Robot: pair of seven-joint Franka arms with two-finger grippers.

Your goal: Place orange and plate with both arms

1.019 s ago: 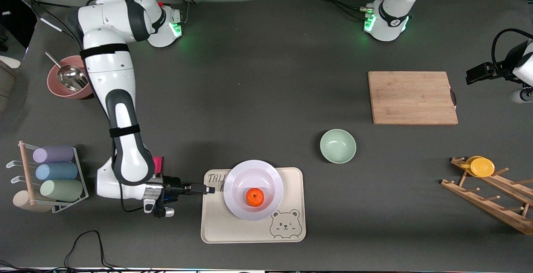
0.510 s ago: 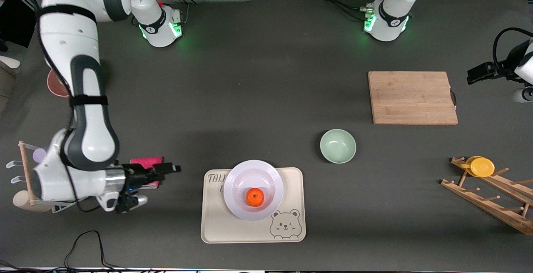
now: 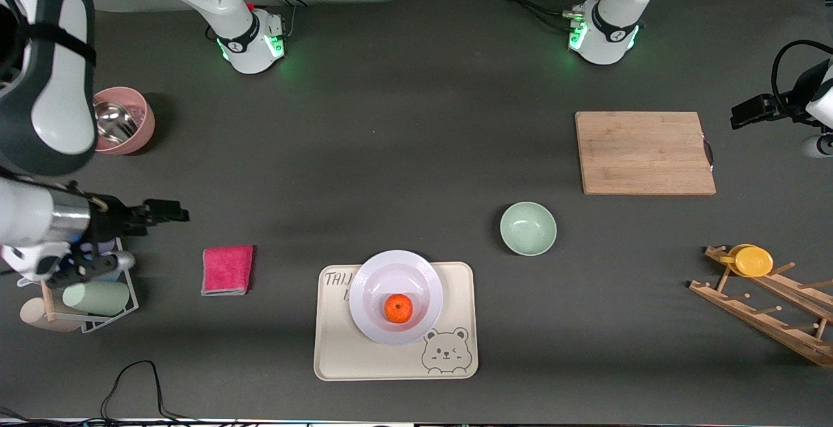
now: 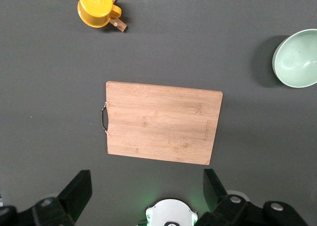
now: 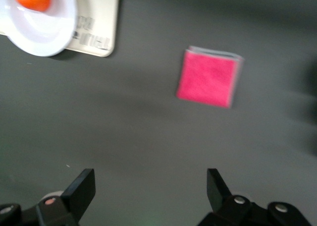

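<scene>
Sitting low in the frame, the orange (image 3: 397, 308) was seen on the plate (image 3: 396, 265); both the left gripper (image 4: 146, 194) and the right gripper (image 5: 151, 191) were spread wide, empty.

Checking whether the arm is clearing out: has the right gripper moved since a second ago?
Yes. The right gripper has pulled away from the bear tray, toward the right arm's end of the table, open.

Front camera: high, facing both arm bases, whole tabletop (image 3: 416, 153) in frame. Left wrist camera: high, looking straight down on the cutting board (image 4: 162, 122) and green bowl (image 4: 296, 58), both shared with front. Right wrist camera: looks down on the pink cloth (image 5: 209, 77) and plate (image 5: 39, 28), also in front.
</scene>
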